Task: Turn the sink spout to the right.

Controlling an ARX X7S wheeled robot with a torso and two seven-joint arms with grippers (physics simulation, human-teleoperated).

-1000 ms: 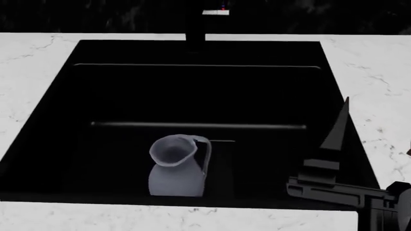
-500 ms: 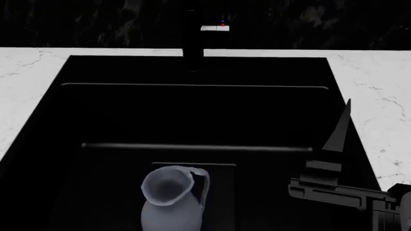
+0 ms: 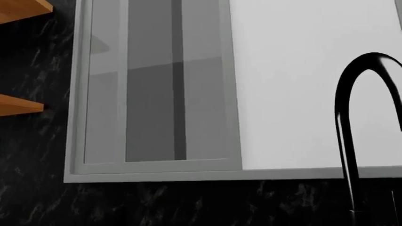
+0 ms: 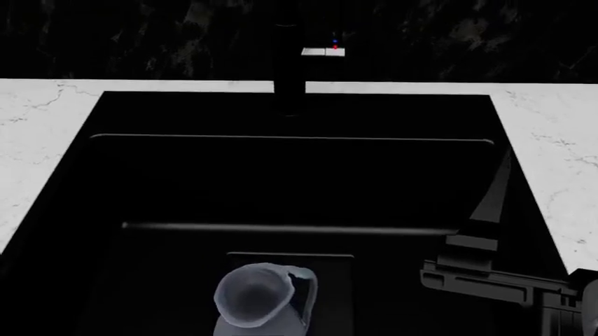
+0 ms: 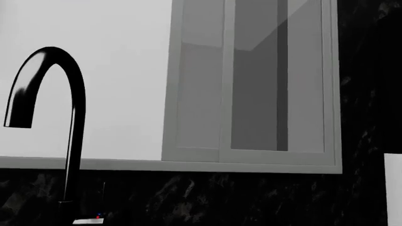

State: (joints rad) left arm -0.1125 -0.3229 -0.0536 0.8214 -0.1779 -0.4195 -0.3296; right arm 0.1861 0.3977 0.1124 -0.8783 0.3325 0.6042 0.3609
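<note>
Three views show this moment. From the head camera, the sink fills most of the frame as a large black basin set into the white marbled worktop, which shows along the left and right edges and as a band across the upper part. The sink spout stands at the upper middle of the frame, at the basin's far rim, its dark column hard to separate from the black wall behind. Just to its right sits its small pale tab with red and blue dots. A grey pitcher stands upright inside the basin at the lower middle, partly cut by the frame's lower edge. The right arm shows at the lower right as a dark angular shape over the basin's right side, well apart from the spout; whether its fingers are spread or pressed together cannot be told.

Left wrist camera: the spout curves as a gooseneck at the right edge, before a grey-framed window. Two orange shelves show at the left edge. No fingers are visible.

Right wrist camera: the spout arches at the left, its mouth pointing down, with the window to its right. No fingers appear.
</note>
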